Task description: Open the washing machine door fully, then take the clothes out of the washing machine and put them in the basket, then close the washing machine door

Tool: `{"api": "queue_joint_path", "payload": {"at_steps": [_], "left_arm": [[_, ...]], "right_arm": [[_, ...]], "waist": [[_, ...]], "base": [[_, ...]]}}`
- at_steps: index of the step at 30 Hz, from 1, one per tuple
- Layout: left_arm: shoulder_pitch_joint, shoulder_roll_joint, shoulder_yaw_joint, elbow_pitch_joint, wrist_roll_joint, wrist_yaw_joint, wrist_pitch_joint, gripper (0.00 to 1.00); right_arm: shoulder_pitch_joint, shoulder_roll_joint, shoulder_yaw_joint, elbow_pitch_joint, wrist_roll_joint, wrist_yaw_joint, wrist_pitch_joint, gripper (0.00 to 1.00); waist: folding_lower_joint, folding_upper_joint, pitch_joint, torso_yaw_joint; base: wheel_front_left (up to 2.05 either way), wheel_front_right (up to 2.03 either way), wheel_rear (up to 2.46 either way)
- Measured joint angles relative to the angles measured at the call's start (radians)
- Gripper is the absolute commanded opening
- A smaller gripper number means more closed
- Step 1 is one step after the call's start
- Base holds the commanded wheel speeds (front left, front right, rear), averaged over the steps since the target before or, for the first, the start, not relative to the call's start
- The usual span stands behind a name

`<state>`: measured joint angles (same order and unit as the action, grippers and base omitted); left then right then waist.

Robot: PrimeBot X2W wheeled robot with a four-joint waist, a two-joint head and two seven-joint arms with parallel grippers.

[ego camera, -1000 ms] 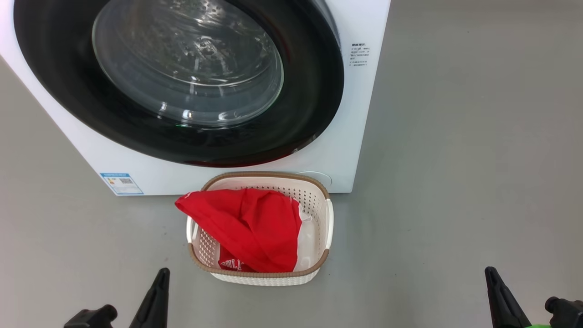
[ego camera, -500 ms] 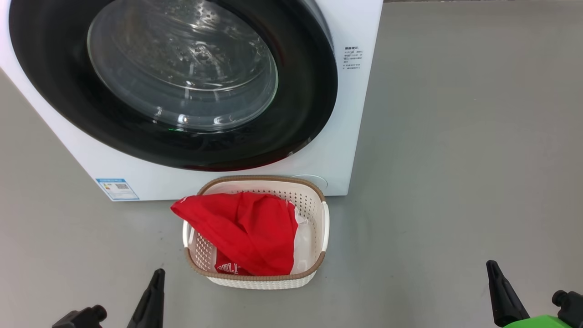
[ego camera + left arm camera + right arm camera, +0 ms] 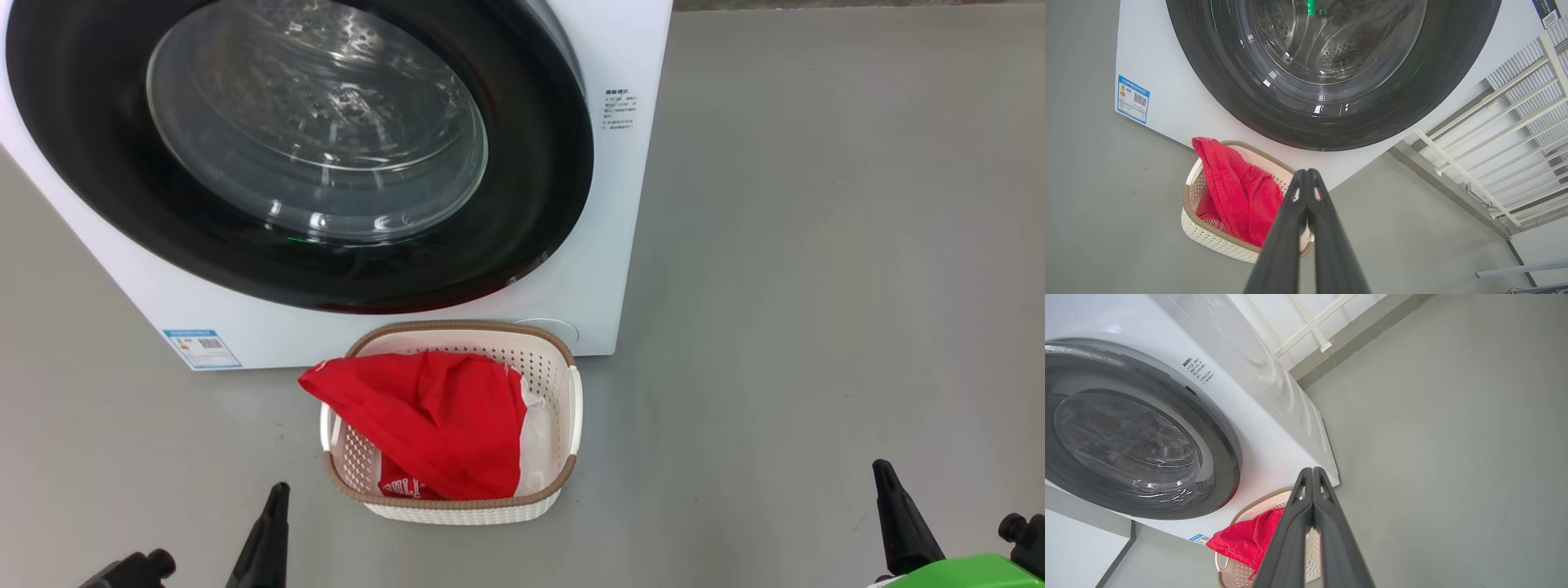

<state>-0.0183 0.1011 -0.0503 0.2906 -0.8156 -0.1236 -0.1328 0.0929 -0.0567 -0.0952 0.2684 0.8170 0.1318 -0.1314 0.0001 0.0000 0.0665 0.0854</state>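
The white washing machine (image 3: pixel 620 245) stands ahead with its black-rimmed glass door (image 3: pixel 318 122) shut flat against the front. Just before it on the floor sits the cream basket (image 3: pixel 457 506), and the red clothes (image 3: pixel 424 416) lie in it, one fold draped over its left rim. My left gripper (image 3: pixel 277 494) is low at the left, short of the basket, shut and empty. My right gripper (image 3: pixel 883 474) is low at the far right, shut and empty. The left wrist view has the door (image 3: pixel 1331 81), the basket (image 3: pixel 1208 237) and the clothes (image 3: pixel 1233 192); the right wrist view has the door (image 3: pixel 1126 433) and the clothes (image 3: pixel 1245 539).
Grey floor (image 3: pixel 816 286) lies open to the right of the machine. A white slatted rack (image 3: pixel 1506 134) leans along the wall beside the machine. A blue label (image 3: pixel 200 347) marks the machine's lower front.
The head view has shifted, so the machine and basket sit a little further left and lower in it. Both grippers stay shut.
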Motion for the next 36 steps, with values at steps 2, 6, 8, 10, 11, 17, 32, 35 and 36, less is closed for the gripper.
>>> {"api": "queue_joint_path", "payload": {"at_steps": [2,6,8,10,11,17,32,35,36], "left_arm": [[0.0,0.0,0.003,-0.001,-0.022,0.0,0.001,0.0],[-0.001,-0.001,0.009,-0.002,-0.059,0.0,0.015,0.0],[-0.002,-0.002,0.011,-0.002,-0.082,0.0,0.019,0.0],[-0.002,-0.004,0.013,-0.002,-0.098,0.0,0.026,0.0],[-0.002,-0.005,0.014,-0.002,-0.106,0.0,0.027,0.0],[-0.003,-0.007,0.02,-0.003,-0.166,0.0,0.045,0.0],[-0.009,-0.018,0.04,-0.007,-0.319,0.0,0.085,0.0],[-0.012,-0.018,0.043,-0.008,-0.339,0.0,0.089,0.0],[-0.012,-0.019,0.044,-0.008,-0.346,0.0,0.09,0.0]], "right_arm": [[-0.004,0.0,0.0,0.0,0.014,0.0,0.002,0.0],[-0.019,0.0,-0.001,0.0,0.059,0.0,0.016,0.0],[-0.019,0.0,-0.001,0.0,0.074,0.0,0.019,0.0],[-0.019,0.0,-0.002,0.0,0.095,0.0,0.027,0.0],[-0.019,0.0,-0.002,0.0,0.107,0.0,0.028,0.0],[-0.028,0.0,-0.004,0.0,0.164,0.0,0.046,0.0],[-0.063,0.001,-0.01,0.0,0.313,0.0,0.089,0.0],[-0.065,0.001,-0.011,0.0,0.327,0.0,0.097,0.0],[-0.066,0.001,-0.011,0.0,0.336,0.0,0.098,0.0]], "waist": [[0.0,0.0,-0.002,-0.002],[0.0,0.0,-0.005,-0.006],[0.0,0.0,-0.006,-0.008],[0.0,0.0,-0.008,-0.011],[0.0,0.0,-0.009,-0.012],[0.0,0.0,-0.013,-0.018],[-0.0001,0.0,-0.025,-0.034],[-0.0001,0.0,-0.027,-0.036],[-0.0001,0.0,-0.027,-0.037]], "base": [[0.0,0.0,0.0],[0.0,0.0,0.0],[0.0,0.0,0.0],[0.0,0.0,0.0],[0.0,0.0,0.0],[0.0,0.0,0.0],[0.0,0.0,0.0],[0.0,0.0,0.0],[0.0,0.0,0.0]]}}
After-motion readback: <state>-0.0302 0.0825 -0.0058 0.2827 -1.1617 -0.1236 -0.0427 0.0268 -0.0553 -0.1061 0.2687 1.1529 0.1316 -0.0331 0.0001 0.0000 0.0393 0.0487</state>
